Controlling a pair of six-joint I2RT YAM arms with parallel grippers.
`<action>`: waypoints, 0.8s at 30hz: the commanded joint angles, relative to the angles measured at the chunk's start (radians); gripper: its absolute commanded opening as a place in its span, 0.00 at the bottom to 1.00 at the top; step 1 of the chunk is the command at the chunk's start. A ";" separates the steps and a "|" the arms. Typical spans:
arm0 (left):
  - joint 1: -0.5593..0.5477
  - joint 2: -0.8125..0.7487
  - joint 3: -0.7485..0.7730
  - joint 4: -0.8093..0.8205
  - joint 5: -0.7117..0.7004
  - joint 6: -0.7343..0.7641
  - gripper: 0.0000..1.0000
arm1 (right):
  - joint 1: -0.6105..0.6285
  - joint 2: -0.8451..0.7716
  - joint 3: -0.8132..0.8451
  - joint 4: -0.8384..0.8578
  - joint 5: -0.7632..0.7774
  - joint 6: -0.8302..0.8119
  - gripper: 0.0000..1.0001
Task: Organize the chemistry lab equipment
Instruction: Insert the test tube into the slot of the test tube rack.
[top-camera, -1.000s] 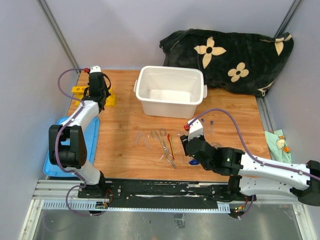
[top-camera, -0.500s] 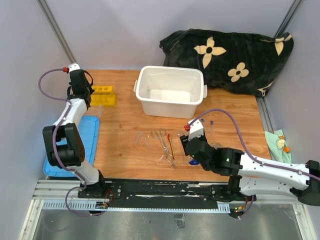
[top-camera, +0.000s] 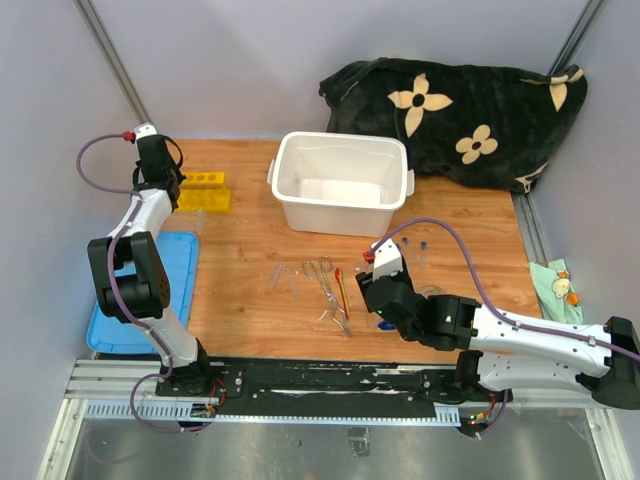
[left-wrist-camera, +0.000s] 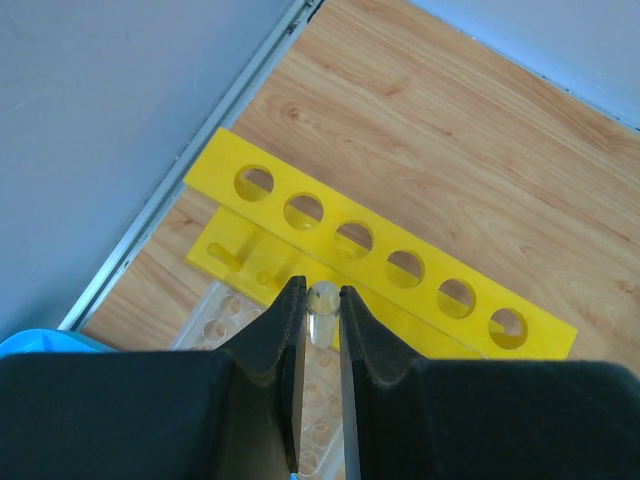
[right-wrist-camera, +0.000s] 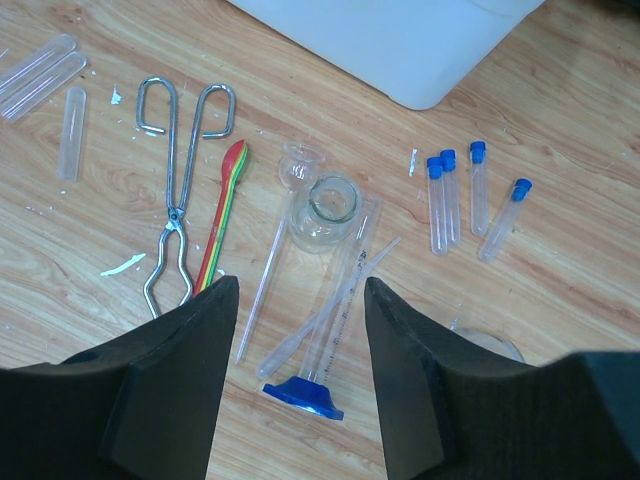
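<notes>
rack (left-wrist-camera: 380, 252) yellow | tube (left-wrist-camera: 322, 305) clear | capped tubes (right-wrist-camera: 440, 215): caps blue | tongs (right-wrist-camera: 176, 215) silver | thin tool (right-wrist-camera: 222, 215) red and orange | glass piece (right-wrist-camera: 303, 393): base blue | bin (top-camera: 340, 212) white | lid (top-camera: 182, 275) blue | blanket (top-camera: 460, 100) black, cream flowers | desk (top-camera: 250, 240) light wood grain

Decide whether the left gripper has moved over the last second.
Yes. In the top view the left gripper swung left, farther from the white bin.

The left arm (top-camera: 147, 215) and right arm (top-camera: 540, 335) share one build: white link shells joined by black joint housings. A purple cable (top-camera: 82, 168) loops off each wrist from a red connector (top-camera: 128, 134). The left hand (left-wrist-camera: 320, 305) and right hand (right-wrist-camera: 300, 285) each carry two matte black moulded fingers (right-wrist-camera: 170, 380). Both bases sit on a black plate (top-camera: 330, 380) over an aluminium rail (top-camera: 100, 375).
</notes>
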 joint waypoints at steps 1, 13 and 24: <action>0.008 0.017 0.033 0.027 -0.006 0.003 0.00 | -0.003 0.004 0.004 0.021 0.028 -0.002 0.55; 0.016 0.049 0.045 0.038 -0.011 0.013 0.00 | -0.022 -0.013 -0.006 0.021 0.020 -0.005 0.56; 0.032 0.058 0.056 0.045 -0.008 0.015 0.00 | -0.042 -0.008 -0.005 0.022 0.006 -0.008 0.56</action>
